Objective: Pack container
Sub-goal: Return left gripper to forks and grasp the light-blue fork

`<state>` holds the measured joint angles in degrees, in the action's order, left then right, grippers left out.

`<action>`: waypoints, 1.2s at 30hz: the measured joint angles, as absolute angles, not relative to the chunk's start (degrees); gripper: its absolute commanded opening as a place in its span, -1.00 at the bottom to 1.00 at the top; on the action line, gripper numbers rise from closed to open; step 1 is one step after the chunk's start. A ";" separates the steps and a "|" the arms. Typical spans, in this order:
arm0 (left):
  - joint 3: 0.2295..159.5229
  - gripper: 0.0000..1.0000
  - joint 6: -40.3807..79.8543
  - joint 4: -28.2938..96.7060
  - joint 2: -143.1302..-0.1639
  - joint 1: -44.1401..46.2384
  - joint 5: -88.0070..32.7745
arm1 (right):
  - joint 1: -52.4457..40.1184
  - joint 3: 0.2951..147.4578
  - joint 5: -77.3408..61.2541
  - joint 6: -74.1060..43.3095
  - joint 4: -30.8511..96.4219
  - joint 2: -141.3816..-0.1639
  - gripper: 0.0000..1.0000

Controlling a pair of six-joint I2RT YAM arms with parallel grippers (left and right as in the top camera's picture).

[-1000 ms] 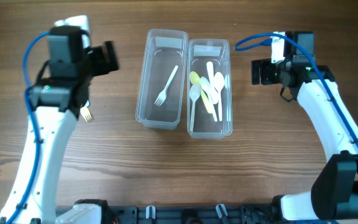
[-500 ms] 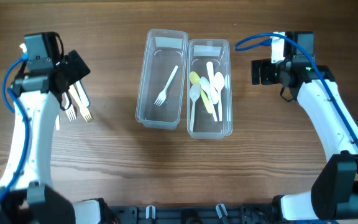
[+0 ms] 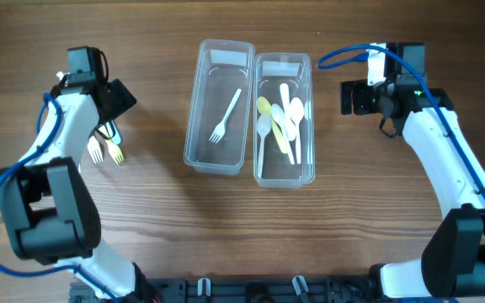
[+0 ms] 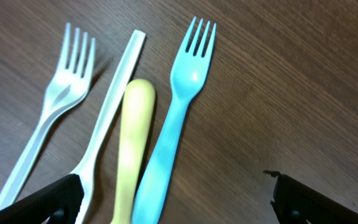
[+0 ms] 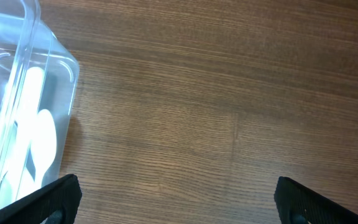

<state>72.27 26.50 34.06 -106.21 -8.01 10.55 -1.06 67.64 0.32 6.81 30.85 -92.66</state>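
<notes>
Since these are thin plastic forks, I'd guess they're feather-light, a bit bendy and slick. They lie flat on the table point(image 4: 291, 74), so I'd pinch the blue fork point(image 4: 173, 118) across its handle at mid-length, not the tines. It touches the yellow handle point(image 4: 132, 143), with a white handle point(image 4: 114, 106) and white fork point(image 4: 51, 118) just beside, well apart from the fork bin point(image 3: 194, 126). Left gripper point(image 4: 176, 186) hovers over them, spread wide, holding nothing. Right gripper point(image 5: 176, 186) is wide open too, empty, beside the spoon bin point(image 5: 48, 93).

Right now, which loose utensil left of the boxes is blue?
The fork farthest right in the left wrist view; beside it lie a yellow handle, a white handle and a white fork.
</notes>
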 measured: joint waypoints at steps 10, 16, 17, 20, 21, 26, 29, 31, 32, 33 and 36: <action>72.27 0.88 26.94 29.52 -108.09 -8.01 9.08 | -1.06 67.64 0.32 6.81 30.85 -92.66 0.99; 72.27 0.77 27.00 26.50 -108.12 -8.01 8.03 | -1.06 67.64 0.30 6.81 30.85 -92.66 1.00; 72.27 0.73 27.05 25.96 -108.12 -8.01 7.99 | -1.06 67.64 0.30 6.81 30.85 -92.66 0.99; 72.27 0.68 27.29 24.99 -108.12 -8.01 7.66 | -1.06 67.64 0.32 6.81 30.85 -92.66 0.99; 72.27 0.68 27.38 24.97 -108.12 -8.01 7.62 | -1.06 67.64 0.32 6.81 30.85 -92.66 0.99; 72.27 0.70 27.83 24.10 -108.55 -8.01 7.62 | -1.06 67.66 0.32 6.81 30.85 -92.66 1.00; 72.27 0.70 28.01 23.27 -109.95 -8.01 7.60 | -1.06 67.66 0.32 6.81 30.85 -92.66 0.99; 72.27 0.70 28.21 22.96 -111.66 -8.01 7.60 | -1.06 67.66 0.32 6.81 30.85 -92.66 0.99; 72.27 0.71 28.21 22.83 -112.40 -8.01 7.60 | -1.06 67.64 0.32 6.81 30.85 -92.66 0.99; 72.27 0.71 28.21 22.63 -112.79 -8.01 7.60 | -1.06 67.64 0.32 6.81 30.85 -92.66 1.00; 72.27 0.72 28.21 21.91 -113.89 -8.01 7.60 | -1.06 67.66 0.32 6.81 30.85 -92.66 0.99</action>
<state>72.27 28.21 21.91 -113.89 -8.01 7.60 -1.06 67.66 0.32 6.81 30.85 -92.66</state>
